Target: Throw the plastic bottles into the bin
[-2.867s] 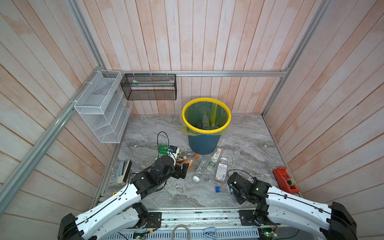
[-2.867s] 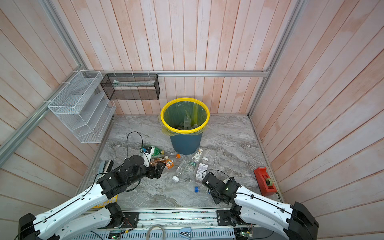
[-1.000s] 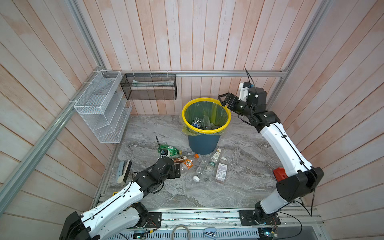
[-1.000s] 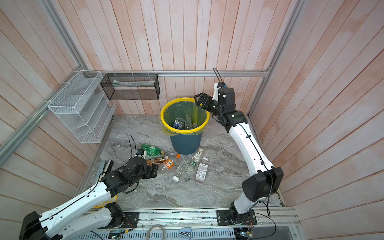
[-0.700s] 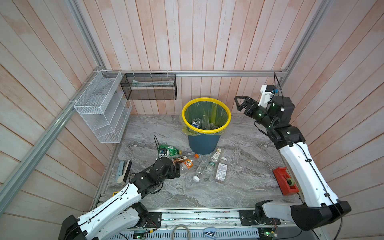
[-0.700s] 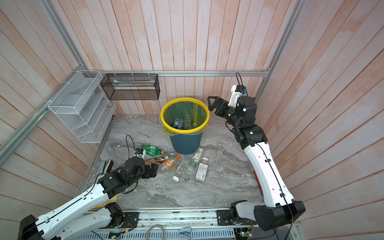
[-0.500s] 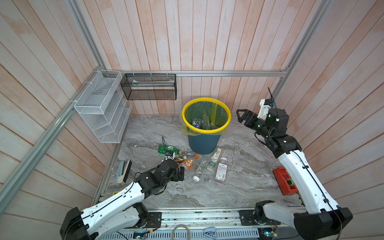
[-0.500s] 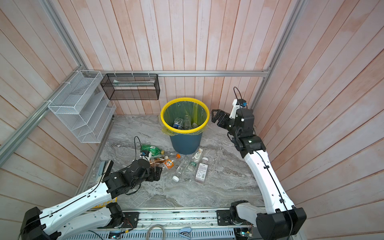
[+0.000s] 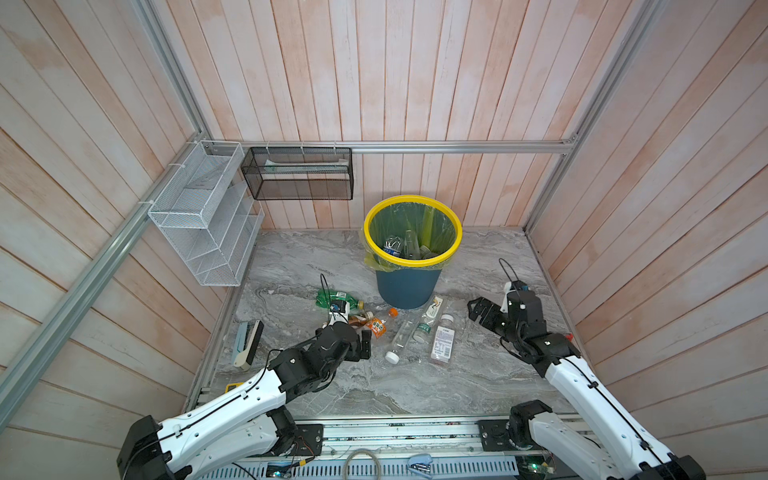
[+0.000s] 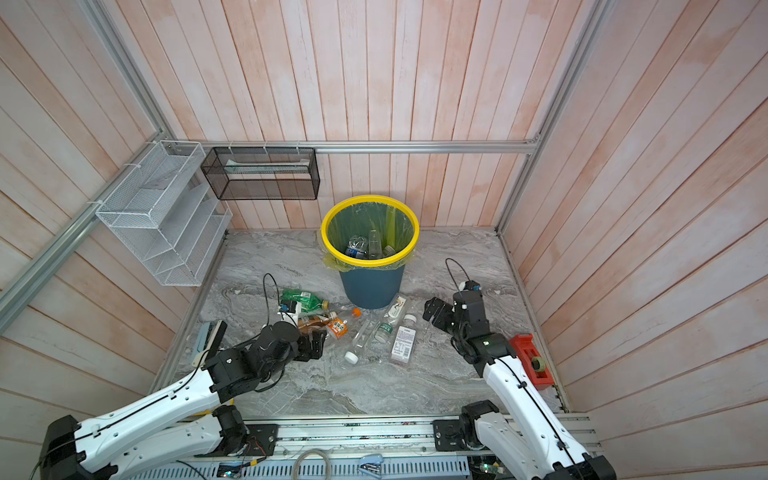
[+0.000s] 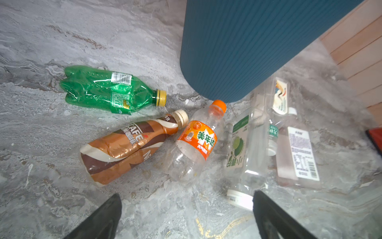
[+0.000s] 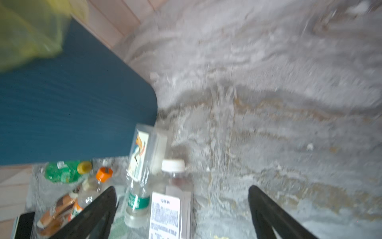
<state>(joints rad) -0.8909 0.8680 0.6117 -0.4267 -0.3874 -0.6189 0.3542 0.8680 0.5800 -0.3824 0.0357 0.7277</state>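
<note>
In a top view I see the bin (image 9: 407, 286) at centre frame, with plastic bottles (image 9: 441, 340) strewn just below it. My left gripper (image 9: 360, 341) and right gripper (image 9: 478, 311) flank them, both spread wide and empty.

Left wrist: the green bottle (image 11: 109, 93) and coffee bottle (image 11: 124, 149) lie beside the bin.

Right wrist: blurred, with a white-capped bottle (image 12: 173, 182) near my fingers.

Front of bin (image 9: 409, 286) blocked by plastic bottles (image 9: 442, 341); floor (image 9: 478, 282) open right of bin, near rail (image 9: 395, 432).
</note>
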